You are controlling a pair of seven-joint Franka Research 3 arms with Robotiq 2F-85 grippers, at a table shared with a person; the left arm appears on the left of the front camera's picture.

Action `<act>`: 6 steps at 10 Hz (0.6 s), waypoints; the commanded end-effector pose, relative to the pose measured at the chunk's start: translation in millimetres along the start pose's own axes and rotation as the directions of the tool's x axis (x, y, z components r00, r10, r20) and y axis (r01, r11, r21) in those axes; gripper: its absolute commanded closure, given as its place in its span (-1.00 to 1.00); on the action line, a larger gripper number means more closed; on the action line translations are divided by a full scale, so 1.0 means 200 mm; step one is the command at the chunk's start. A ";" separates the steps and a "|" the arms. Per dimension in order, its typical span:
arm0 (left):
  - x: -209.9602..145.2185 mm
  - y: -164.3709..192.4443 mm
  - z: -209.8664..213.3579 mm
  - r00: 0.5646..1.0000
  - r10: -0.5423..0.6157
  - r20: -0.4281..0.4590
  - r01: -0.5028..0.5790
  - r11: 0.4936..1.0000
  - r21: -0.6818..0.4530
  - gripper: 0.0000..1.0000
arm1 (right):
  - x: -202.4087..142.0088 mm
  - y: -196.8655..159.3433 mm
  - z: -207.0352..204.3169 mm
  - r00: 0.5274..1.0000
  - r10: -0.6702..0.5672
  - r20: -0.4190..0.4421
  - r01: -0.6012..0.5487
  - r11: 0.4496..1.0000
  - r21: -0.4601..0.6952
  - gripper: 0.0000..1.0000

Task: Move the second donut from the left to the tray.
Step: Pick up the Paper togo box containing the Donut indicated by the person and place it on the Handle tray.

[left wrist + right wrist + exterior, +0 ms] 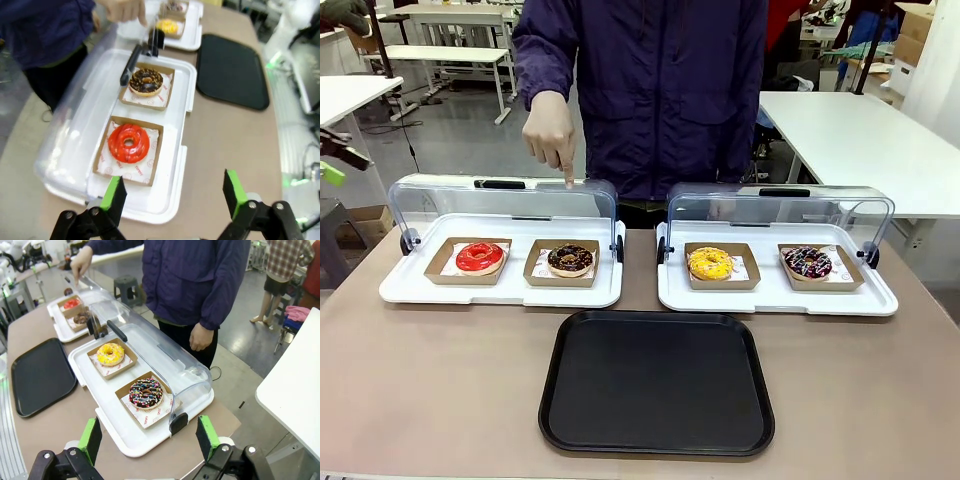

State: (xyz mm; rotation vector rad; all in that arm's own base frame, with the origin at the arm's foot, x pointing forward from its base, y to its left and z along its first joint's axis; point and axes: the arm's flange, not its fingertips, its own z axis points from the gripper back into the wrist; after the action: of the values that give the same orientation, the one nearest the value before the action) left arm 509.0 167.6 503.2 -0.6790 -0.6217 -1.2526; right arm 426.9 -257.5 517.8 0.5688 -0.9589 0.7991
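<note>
speckled dark donut behind the tray, probably soft; grip its card holder. left and right jaws spread.

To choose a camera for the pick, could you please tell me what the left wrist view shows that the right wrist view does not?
The left wrist view offers the open left tool. The right wrist view offers the open right tool and the person's lowered hand. Both share the chocolate donut and the black tray.
</note>
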 end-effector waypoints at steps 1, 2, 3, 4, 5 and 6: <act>0.20 -0.04 -0.08 0.989 -0.063 -0.132 0.062 0.998 -0.008 -1.00 | 0.01 0.00 0.00 1.000 0.007 -0.001 -0.007 1.000 0.002 -1.00; 0.32 -0.06 -0.14 0.974 -0.103 -0.204 0.098 0.995 -0.034 -1.00 | 0.01 0.00 0.00 1.000 0.007 -0.001 -0.007 1.000 0.002 -1.00; 0.42 -0.10 -0.23 0.951 -0.143 -0.275 0.131 0.990 -0.060 -1.00 | 0.01 0.00 0.00 1.000 0.007 -0.001 -0.007 1.000 0.002 -1.00; 0.52 -0.16 -0.33 0.925 -0.170 -0.340 0.154 0.985 -0.073 -1.00 | 0.01 0.00 0.00 1.000 0.007 -0.001 -0.007 1.000 0.002 -1.00; 0.59 -0.24 -0.44 0.899 -0.188 -0.396 0.177 0.982 -0.064 -1.00 | 0.01 0.00 0.00 1.000 0.007 -0.001 -0.007 1.000 0.002 -1.00; 0.65 -0.33 -0.58 0.871 -0.218 -0.441 0.220 0.974 -0.049 -1.00 | 0.01 0.00 0.00 1.000 0.007 -0.001 -0.007 1.000 0.002 -1.00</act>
State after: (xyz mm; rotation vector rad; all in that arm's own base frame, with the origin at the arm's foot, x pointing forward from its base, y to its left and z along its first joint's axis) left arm 500.5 3.4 548.8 -0.3850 -0.3388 -1.5615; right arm 426.9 -257.7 517.6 0.5683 -0.9578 0.7987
